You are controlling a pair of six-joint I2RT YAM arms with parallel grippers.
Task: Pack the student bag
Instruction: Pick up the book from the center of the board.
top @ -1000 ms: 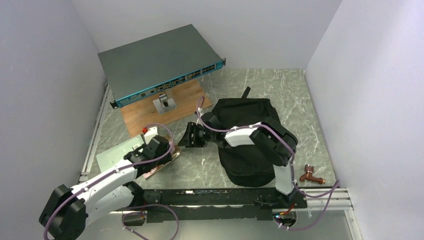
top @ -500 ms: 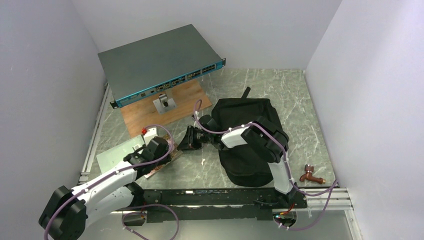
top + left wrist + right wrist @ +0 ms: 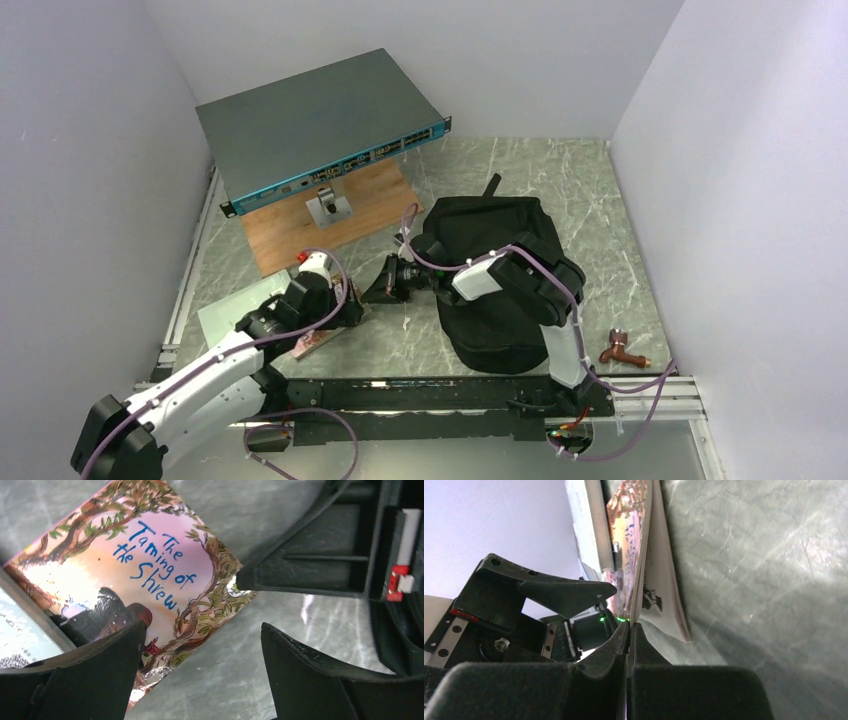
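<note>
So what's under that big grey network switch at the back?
A wooden board pokes out from under the front edge of the network switch, with a small metal bracket on it. Whatever lies farther back beneath the switch is covered.

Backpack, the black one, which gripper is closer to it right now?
Right. The right gripper lies just off the backpack's left side, shut, tips at the book's corner. The left gripper is farther left, open above the book.
</note>
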